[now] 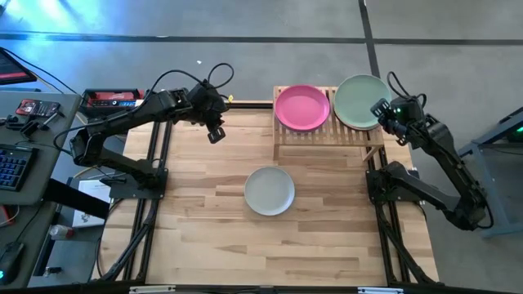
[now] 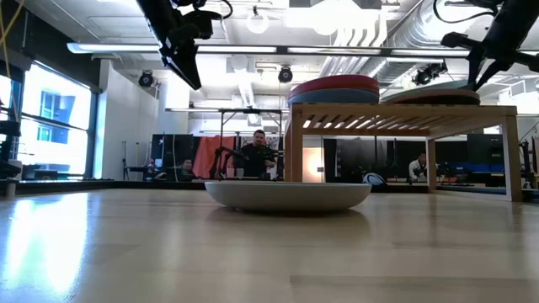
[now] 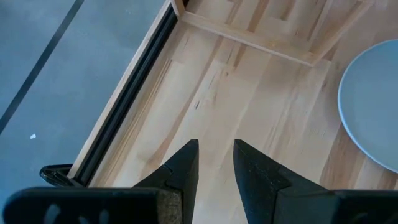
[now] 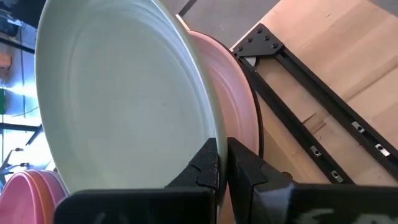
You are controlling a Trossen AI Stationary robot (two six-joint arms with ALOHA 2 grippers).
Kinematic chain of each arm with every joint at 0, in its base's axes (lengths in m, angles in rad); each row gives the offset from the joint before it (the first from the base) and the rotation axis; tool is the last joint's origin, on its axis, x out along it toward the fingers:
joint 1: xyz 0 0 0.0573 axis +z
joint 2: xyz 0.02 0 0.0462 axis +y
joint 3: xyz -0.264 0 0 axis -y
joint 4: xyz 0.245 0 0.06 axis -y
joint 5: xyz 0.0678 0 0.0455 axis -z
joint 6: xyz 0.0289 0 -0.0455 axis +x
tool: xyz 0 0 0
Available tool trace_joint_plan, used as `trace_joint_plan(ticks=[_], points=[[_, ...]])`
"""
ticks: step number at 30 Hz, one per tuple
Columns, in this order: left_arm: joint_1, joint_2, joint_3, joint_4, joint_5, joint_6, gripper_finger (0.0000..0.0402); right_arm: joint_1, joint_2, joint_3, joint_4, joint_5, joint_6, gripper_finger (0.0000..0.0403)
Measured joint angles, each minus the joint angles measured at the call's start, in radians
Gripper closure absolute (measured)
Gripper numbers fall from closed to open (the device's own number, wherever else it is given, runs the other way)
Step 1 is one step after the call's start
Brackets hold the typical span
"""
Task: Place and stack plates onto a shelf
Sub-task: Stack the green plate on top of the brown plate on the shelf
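Observation:
The slatted wooden shelf [image 1: 327,140] stands at the table's far edge. On its left half a magenta plate [image 1: 301,106] tops a stack. On its right half a mint green plate [image 1: 359,100] lies over a peach-pink plate [image 4: 239,93], and my right gripper [image 4: 222,163] is shut on the mint plate. An off-white plate [image 1: 270,190] sits flat on the tabletop near the middle. Above the table's far left, my left gripper [image 1: 216,134] hangs open with nothing between its fingers [image 3: 186,168]. My right gripper pinches the mint green plate's rim [image 4: 211,134] between its two fingers, on the side toward the table's right edge. The fingers slant downward at it from the right. The plate lies tilted over the peach-pink plate; whether it rests on it I cannot tell.
Black frame rails [image 4: 311,93] run beside the shelf at the table's right edge. A keyboard and gear [image 1: 24,139] sit left of the table. People stand in the room beyond [image 2: 257,156]. Bare planks [image 1: 270,245] stretch toward the near edge.

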Motion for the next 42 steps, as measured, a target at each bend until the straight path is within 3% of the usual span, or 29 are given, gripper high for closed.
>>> trace_joint_plan(ticks=[6, 13, 20, 32, 42], points=[[0.000, 0.000, 0.000, 0.000, 0.000, 0.000, 0.0312, 0.000, 0.000, 0.000, 0.001, -0.001, -0.027, 0.0392], [0.000, 0.000, 0.000, 0.000, 0.000, 0.000, 0.0312, 0.000, 0.000, 0.000, -0.003, -0.003, -0.029, 0.0331], [0.000, 0.000, 0.000, 0.001, 0.000, -0.021, 0.0312, 0.000, -0.003, 0.017, -0.004, -0.110, -0.095, 0.0295], [0.000, 0.000, 0.000, 0.021, 0.000, -0.071, 0.0312, 0.001, -0.014, 0.064, -0.088, -0.161, -0.098, 0.0293], [0.000, 0.000, 0.000, 0.023, 0.000, -0.087, 0.0312, 0.001, -0.014, 0.064, -0.090, -0.282, -0.099, 0.0293]])
